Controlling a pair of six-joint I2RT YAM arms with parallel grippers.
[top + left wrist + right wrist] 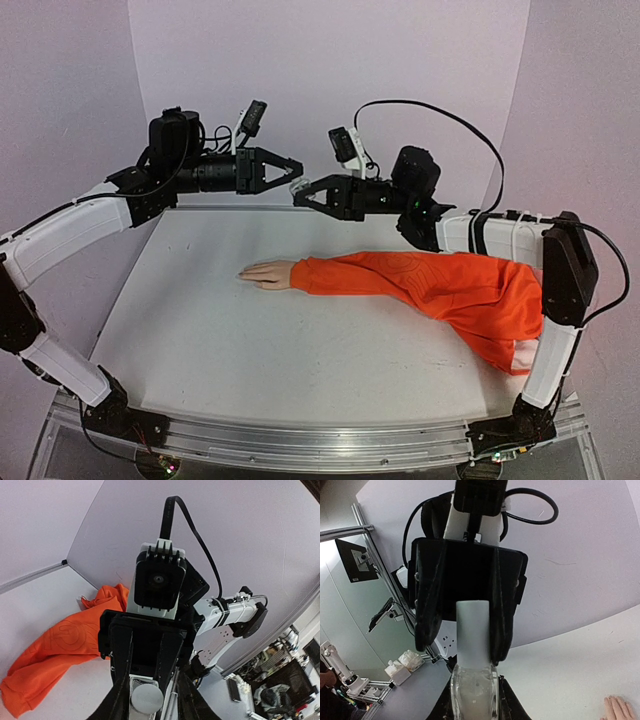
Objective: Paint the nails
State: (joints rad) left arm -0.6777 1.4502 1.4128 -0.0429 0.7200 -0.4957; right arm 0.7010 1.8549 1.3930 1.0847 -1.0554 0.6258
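Left gripper (296, 175), right gripper (300, 197) clamped, tips meeting

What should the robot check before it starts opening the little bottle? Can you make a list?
1. Bottle held in the right gripper: ok, it sits between the fingers.
2. Left gripper around the cap: ok, one finger on each side.
3. Left gripper tight on the cap: cannot tell.
4. Cap off: not ok, it is on the bottle.
5. Hand flat on the table, out of the sleeve: ok.
6. Nails facing up: cannot tell, too small to see.
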